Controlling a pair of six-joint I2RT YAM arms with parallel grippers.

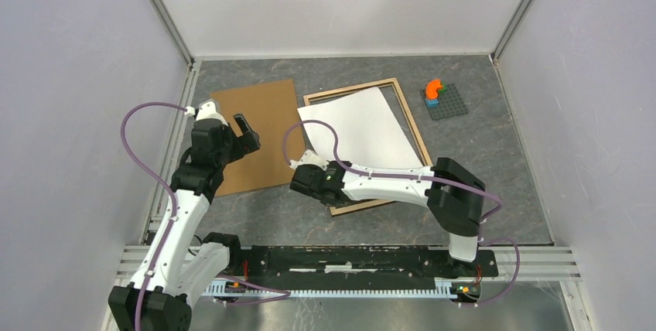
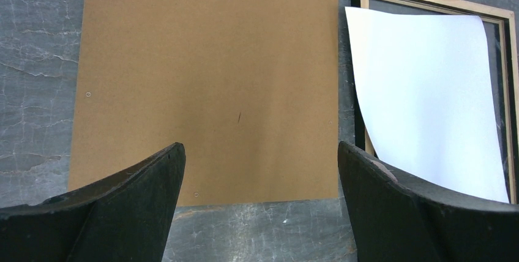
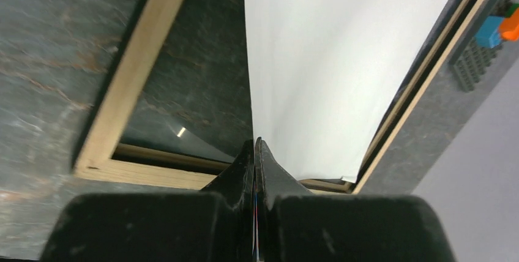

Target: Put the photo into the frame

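Right claw [image 3: 254, 144] pinches the photo [image 3: 343, 60] (printed side hidden) over the frame [image 3: 138, 60]; left claw [image 2: 260, 145] gapes.

One photo [image 1: 360, 126], one frame [image 1: 413, 122], one brown board [image 1: 259, 134], one studded plate [image 1: 450, 104].
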